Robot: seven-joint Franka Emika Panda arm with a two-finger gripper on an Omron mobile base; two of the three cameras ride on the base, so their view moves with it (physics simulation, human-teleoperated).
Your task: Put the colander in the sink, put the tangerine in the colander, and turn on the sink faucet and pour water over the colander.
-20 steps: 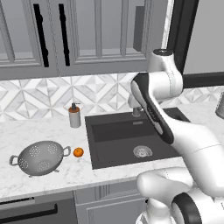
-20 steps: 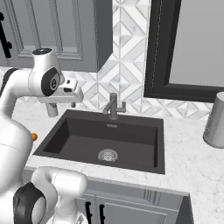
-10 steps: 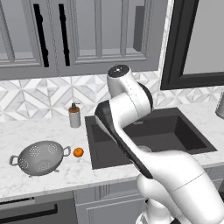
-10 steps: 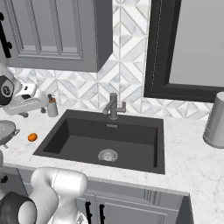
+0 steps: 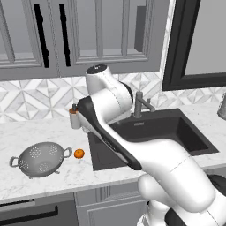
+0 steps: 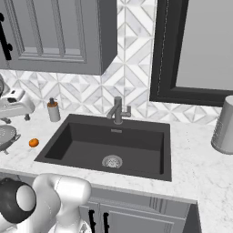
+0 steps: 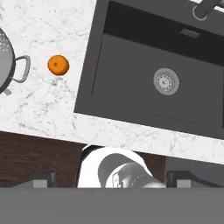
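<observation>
1. Resting on the white marble tabletop [image 5: 48, 132], well left of the sink [image 5: 145, 137], the colander [image 5: 40, 159] is seen upright on its low base.
2. The tangerine [image 5: 79, 153] is found on the tabletop just beside the colander's right loop handle, between the colander and the sink's left edge, apart from both.
3. The sink basin is shown with its round silver drain [image 6: 112, 161] uncovered.
4. The sink faucet [image 6: 118, 110] is placed behind the basin at its middle.
5. A small soap dispenser [image 6: 53, 110] is stood near the sink's rear left corner.
6. The claw is held high above the tabletop edge, looking straight down; it is spread.
7. A grey canister [image 6: 224, 126] is seen far right of the sink.
</observation>
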